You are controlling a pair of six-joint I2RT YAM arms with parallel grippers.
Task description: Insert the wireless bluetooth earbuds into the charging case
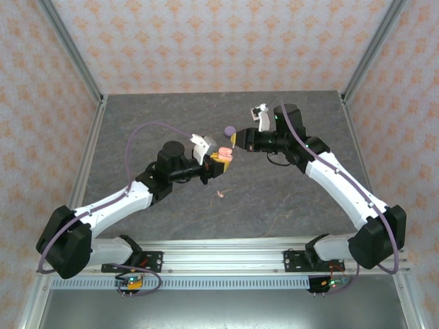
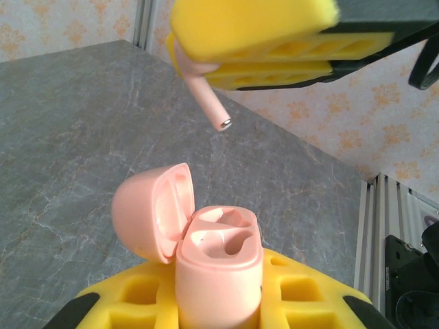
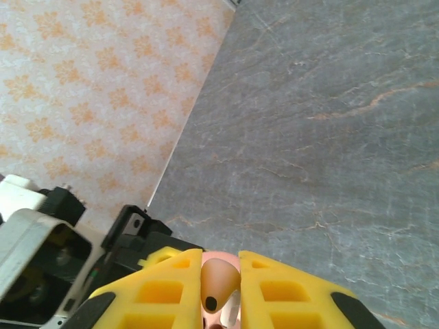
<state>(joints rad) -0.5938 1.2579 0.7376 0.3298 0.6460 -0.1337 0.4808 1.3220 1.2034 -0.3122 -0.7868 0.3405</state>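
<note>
My left gripper (image 1: 218, 162) is shut on the pale pink charging case (image 2: 219, 271), held upright between its yellow pads. The case's lid (image 2: 152, 214) is hinged open to the left, and both sockets show bare. My right gripper (image 1: 237, 139) is shut on a pale pink earbud (image 3: 221, 282), pinched between its yellow fingers. In the left wrist view that earbud's stem (image 2: 207, 97) pokes down and hangs above the open case, a little left of it, apart from it. A second pink earbud (image 1: 221, 194) lies on the table below the grippers.
A lilac round case (image 1: 230, 130) rests on the grey table (image 1: 288, 199) just behind the two grippers. Patterned walls and metal posts close the table on three sides. The left arm's black wrist (image 3: 134, 233) sits close beside the right fingers.
</note>
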